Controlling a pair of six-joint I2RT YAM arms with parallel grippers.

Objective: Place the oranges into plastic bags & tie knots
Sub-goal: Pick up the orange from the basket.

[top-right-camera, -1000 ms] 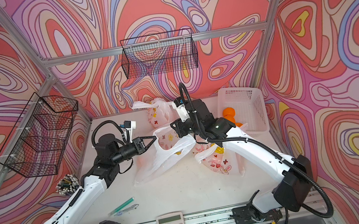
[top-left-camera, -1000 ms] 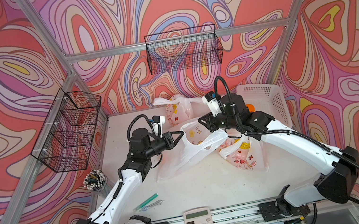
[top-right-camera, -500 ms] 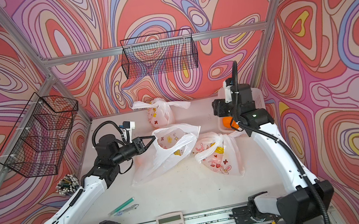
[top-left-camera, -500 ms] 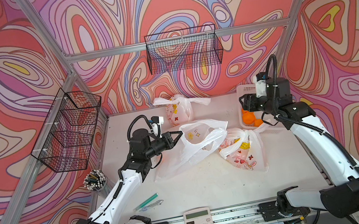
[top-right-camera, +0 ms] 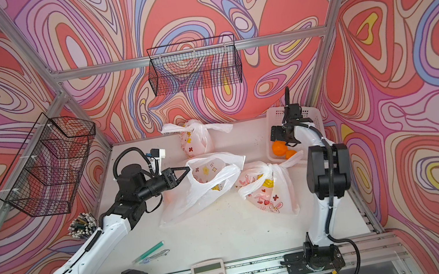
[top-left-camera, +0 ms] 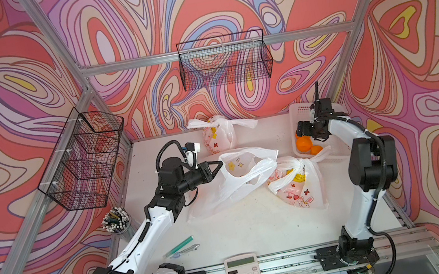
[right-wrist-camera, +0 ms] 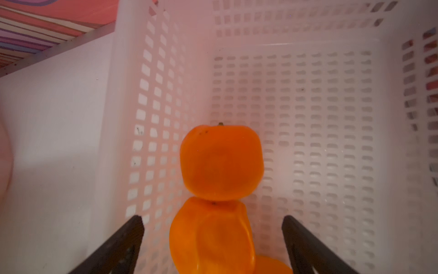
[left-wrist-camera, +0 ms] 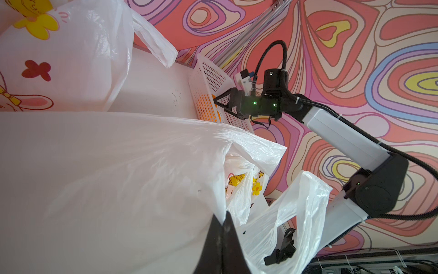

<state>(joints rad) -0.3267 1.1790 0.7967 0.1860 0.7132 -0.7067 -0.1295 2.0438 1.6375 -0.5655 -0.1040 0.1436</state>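
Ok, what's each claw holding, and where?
Left claw: shut on the open plastic bag, at its mouth edge. Right claw: open over the oranges in the basket, holding nothing.

Three glossy oranges (right-wrist-camera: 221, 161) huddle, touching, in one corner of the white basket (top-left-camera: 297, 111). The back bag (top-left-camera: 219, 141) and the near bag (top-left-camera: 302, 190) sit on my tabletop (top-left-camera: 258, 228), each printed and closed with a knot (top-left-camera: 300, 163) on top. The open bag (top-left-camera: 238, 183) slumps between them, with its rim pinched in my left claw (top-left-camera: 218, 166).
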